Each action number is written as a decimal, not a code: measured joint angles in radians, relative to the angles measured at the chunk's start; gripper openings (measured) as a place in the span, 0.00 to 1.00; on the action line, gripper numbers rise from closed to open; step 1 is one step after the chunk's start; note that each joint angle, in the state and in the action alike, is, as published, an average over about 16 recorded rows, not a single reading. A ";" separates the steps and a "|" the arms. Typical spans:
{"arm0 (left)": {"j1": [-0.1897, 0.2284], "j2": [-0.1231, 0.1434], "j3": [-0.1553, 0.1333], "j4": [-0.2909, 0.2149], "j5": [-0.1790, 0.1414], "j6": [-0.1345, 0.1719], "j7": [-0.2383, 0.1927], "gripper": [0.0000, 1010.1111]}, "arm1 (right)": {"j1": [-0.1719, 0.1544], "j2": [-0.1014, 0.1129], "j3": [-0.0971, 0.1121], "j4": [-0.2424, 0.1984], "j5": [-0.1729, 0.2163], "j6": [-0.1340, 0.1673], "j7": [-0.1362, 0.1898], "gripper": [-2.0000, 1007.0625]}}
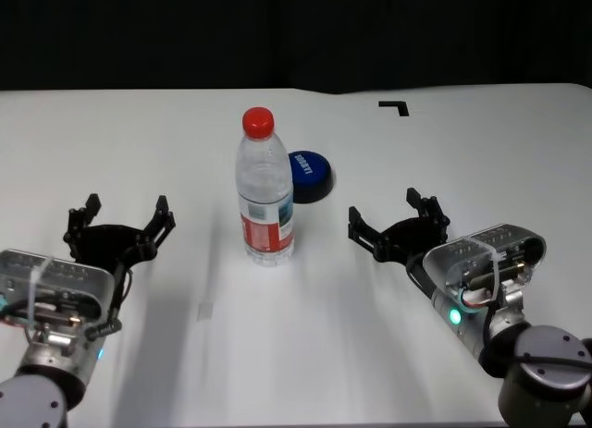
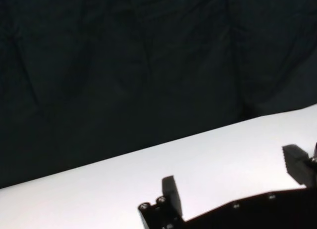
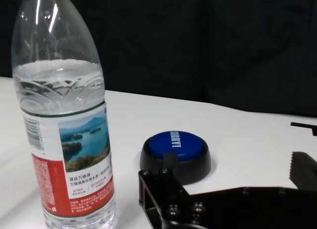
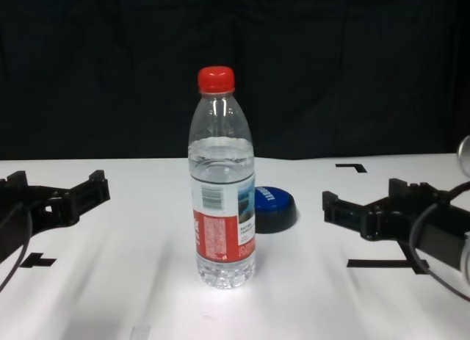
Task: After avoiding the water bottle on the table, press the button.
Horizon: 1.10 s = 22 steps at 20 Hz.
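The table (image 1: 462,151) is one broad white surface, and on it stand one water bottle (image 1: 265,189), upright near the middle, and one button (image 1: 309,176), set just behind the bottle and to its right, apparently not touching it, though the head view overlaps them. Two grippers wait low over the near side: the left gripper (image 1: 121,222) well to the bottle's left, fingers spread and empty, and the right gripper (image 1: 398,223) to the bottle's right, fingers likewise apart, holding nothing. The risk as I judge it: the button sits so near the bottle that a reach from the right swinging wide could clip and topple it
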 joint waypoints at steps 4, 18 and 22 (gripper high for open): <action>0.000 0.000 0.000 0.000 0.000 0.000 0.000 0.99 | 0.000 0.001 0.000 0.000 -0.002 -0.001 0.000 1.00; 0.000 0.000 0.000 0.000 0.000 0.000 0.000 0.99 | -0.001 0.001 0.000 0.000 -0.002 -0.002 0.000 1.00; 0.000 0.000 0.000 0.000 0.000 0.000 0.000 0.99 | -0.002 0.001 0.000 -0.001 -0.001 -0.002 0.001 1.00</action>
